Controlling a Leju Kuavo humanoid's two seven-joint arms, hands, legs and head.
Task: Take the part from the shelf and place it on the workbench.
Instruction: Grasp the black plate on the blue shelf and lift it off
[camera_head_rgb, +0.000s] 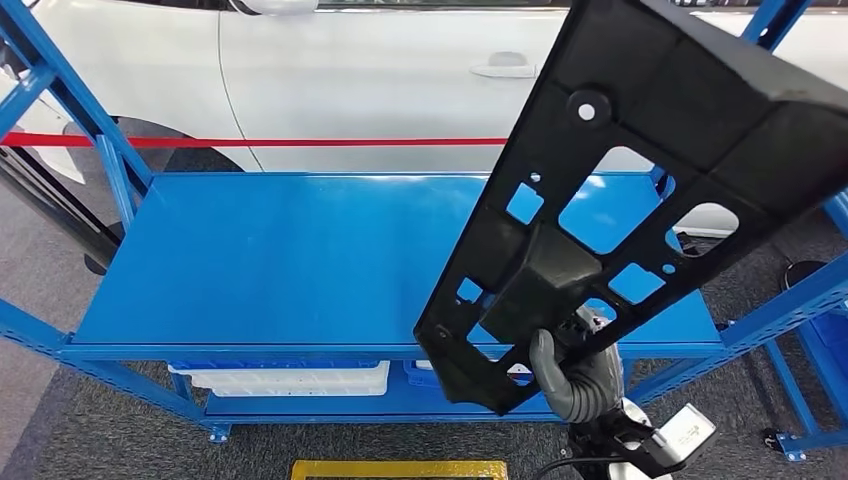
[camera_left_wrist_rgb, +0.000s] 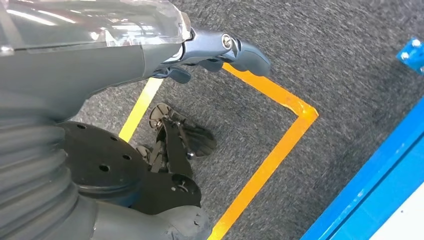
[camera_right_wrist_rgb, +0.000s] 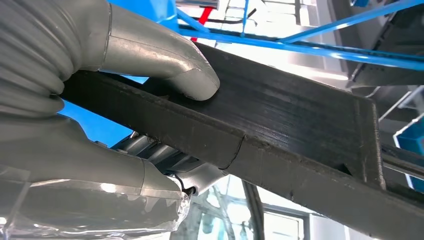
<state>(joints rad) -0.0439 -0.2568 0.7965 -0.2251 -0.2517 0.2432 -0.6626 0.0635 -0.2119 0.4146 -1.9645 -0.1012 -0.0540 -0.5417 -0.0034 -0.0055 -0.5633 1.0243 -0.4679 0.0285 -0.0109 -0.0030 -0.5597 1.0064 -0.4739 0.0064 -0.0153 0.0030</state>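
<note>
The part (camera_head_rgb: 640, 130) is a long black plastic panel with several cut-outs, tilted up from lower centre to the upper right in the head view. My right hand (camera_head_rgb: 575, 375) grips its lower end from below. The panel hangs in front of and above the right part of the bare blue shelf top (camera_head_rgb: 280, 260). In the right wrist view my right hand (camera_right_wrist_rgb: 100, 100) wraps the black part (camera_right_wrist_rgb: 280, 125), thumb pressed on its flat face. My left hand (camera_left_wrist_rgb: 215, 50) hangs over the grey floor, fingers loosely apart, holding nothing.
A white car (camera_head_rgb: 380, 70) stands behind the shelf, with a red tape (camera_head_rgb: 300, 142) across it. A white bin (camera_head_rgb: 290, 378) sits on the lower shelf. Blue frame posts (camera_head_rgb: 790, 300) rise at right. Yellow floor marking (camera_left_wrist_rgb: 270, 150) lies near my feet.
</note>
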